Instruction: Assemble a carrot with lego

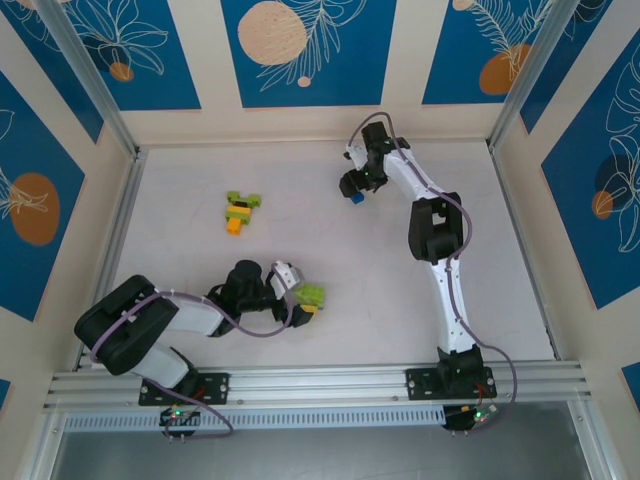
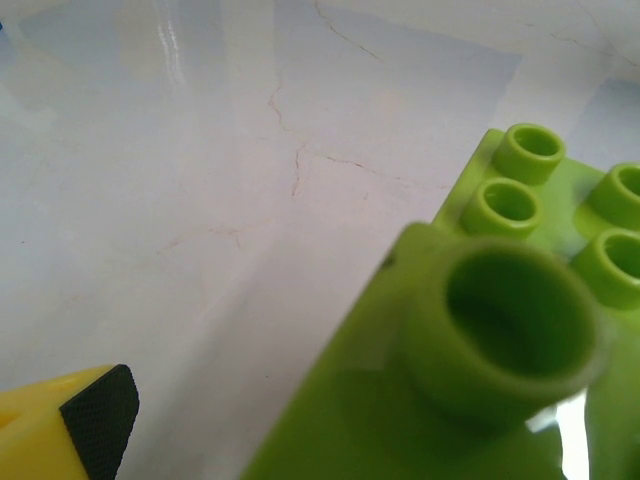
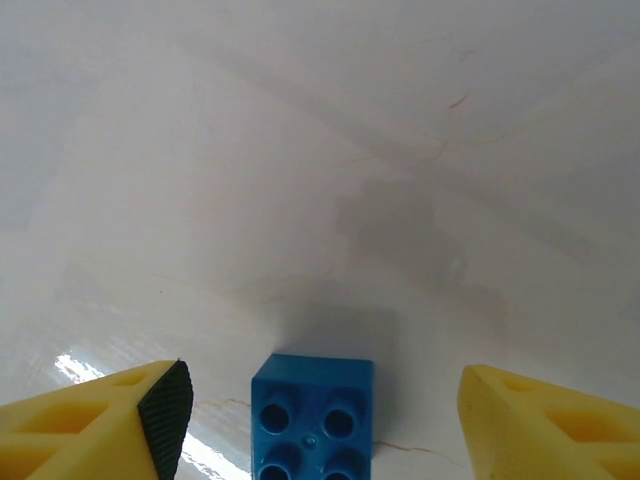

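A lime green lego brick [image 1: 309, 294] lies on the table by my left gripper [image 1: 298, 293]. In the left wrist view this brick [image 2: 470, 350] looms large on the right, studs up, and hides the right finger. The left finger [image 2: 98, 415] stands well apart from it, so the jaws are open. My right gripper [image 1: 351, 187] hovers at the back of the table, open, over a blue lego brick [image 3: 312, 415]. The blue brick sits between the fingers [image 3: 160, 410] with a gap on each side. A small cluster of green and orange lego [image 1: 240, 211] lies left of centre.
Raised walls and metal rails [image 1: 120, 215] bound the white table [image 1: 330, 250]. The right arm [image 1: 436, 235] stretches from the near right corner toward the back middle. Bare table surface lies between the cluster and the blue brick.
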Action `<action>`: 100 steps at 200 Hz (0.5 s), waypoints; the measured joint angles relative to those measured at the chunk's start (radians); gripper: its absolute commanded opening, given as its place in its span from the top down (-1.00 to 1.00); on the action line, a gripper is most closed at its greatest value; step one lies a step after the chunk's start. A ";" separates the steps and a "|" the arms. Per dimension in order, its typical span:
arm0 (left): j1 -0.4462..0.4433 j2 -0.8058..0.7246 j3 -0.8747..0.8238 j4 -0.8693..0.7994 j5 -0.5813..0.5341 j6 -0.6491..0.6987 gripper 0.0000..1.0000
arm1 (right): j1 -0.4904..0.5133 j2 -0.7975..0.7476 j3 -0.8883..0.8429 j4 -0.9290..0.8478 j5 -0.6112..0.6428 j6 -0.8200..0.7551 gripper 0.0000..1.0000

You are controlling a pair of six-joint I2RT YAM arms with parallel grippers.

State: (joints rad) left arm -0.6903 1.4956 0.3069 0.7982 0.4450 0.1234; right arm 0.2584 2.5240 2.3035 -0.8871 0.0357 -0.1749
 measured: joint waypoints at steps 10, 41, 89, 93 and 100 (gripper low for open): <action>0.000 0.000 0.000 0.000 0.000 0.000 -0.99 | 0.002 0.000 -0.001 -0.002 -0.002 -0.002 -0.40; 0.001 0.000 0.000 0.000 0.000 0.000 -0.99 | 0.002 0.000 -0.005 -0.005 -0.003 -0.003 -0.30; 0.001 0.000 0.000 0.000 0.000 0.000 -0.99 | 0.002 0.002 -0.006 -0.028 -0.003 -0.003 -0.22; 0.001 0.000 0.000 0.000 0.000 0.000 -0.99 | 0.002 0.003 -0.006 -0.029 -0.003 -0.005 -0.21; 0.001 0.000 0.000 -0.001 0.000 0.000 -0.99 | 0.002 0.005 -0.006 -0.031 -0.003 -0.006 -0.18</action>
State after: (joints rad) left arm -0.6891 1.4956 0.3069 0.7971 0.4450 0.1234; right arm 0.2607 2.5290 2.2978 -0.9184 0.0330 -0.1814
